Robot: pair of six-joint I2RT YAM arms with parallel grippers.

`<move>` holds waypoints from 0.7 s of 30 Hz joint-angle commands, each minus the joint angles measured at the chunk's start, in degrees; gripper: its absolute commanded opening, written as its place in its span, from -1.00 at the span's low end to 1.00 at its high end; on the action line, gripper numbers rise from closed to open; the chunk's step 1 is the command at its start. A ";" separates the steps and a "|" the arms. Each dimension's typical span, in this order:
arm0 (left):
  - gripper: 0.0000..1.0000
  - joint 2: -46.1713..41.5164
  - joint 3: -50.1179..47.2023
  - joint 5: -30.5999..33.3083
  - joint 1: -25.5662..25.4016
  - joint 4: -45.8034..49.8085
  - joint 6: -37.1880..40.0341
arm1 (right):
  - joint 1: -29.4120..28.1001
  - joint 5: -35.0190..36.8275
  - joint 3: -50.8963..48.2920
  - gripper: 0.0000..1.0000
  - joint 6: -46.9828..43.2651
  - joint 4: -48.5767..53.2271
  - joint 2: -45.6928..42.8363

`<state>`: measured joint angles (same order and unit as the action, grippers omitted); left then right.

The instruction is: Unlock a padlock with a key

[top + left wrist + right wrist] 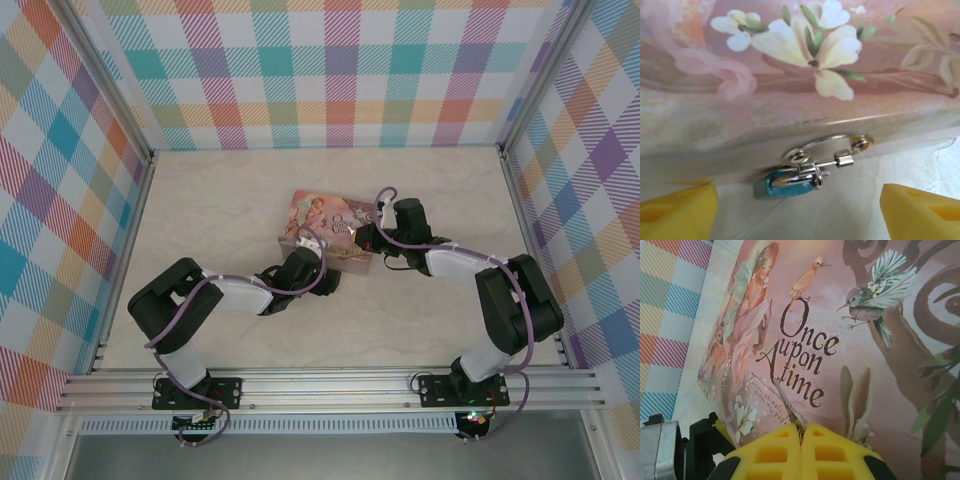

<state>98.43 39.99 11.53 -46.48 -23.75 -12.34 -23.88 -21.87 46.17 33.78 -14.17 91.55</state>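
Note:
The small blue padlock (pixel 789 183) hangs from the silver hasp (pixel 830 145) on the front wall of the pink pictured tin (pixel 790 100), low against the table. My left gripper (pixel 799 215) is open, with one yellow fingertip on each side of the padlock and touching nothing. My right gripper (pixel 801 432) is shut on the thin grey key (pixel 789 406). The key's blade sticks out past the fingertips over the tin's lid (pixel 880 390). In the top view the left gripper (pixel 308 250) sits at the tin's near side and the right gripper (pixel 372 238) at its right end.
The tin (pixel 320 215) lies mid-table on the pale marble-look surface (pixel 220 200). Checked walls enclose the left, back and right. The aluminium rail (pixel 330 385) with both arm bases runs along the near edge.

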 commanded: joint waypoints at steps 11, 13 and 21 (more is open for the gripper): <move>0.30 3.80 5.26 2.97 -0.56 -0.51 0.91 | -0.73 0.25 1.33 -0.93 -1.26 1.87 0.50; 0.23 4.28 6.03 2.98 -0.60 -0.03 1.00 | -0.73 0.25 1.29 -0.93 -1.35 1.85 0.54; -0.13 5.12 6.97 3.24 -0.57 1.13 1.22 | -0.73 0.16 1.15 -0.93 -1.65 2.01 -0.43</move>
<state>103.04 45.60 14.26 -46.48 -22.55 -11.92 -24.10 -21.52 46.30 33.54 -13.85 91.57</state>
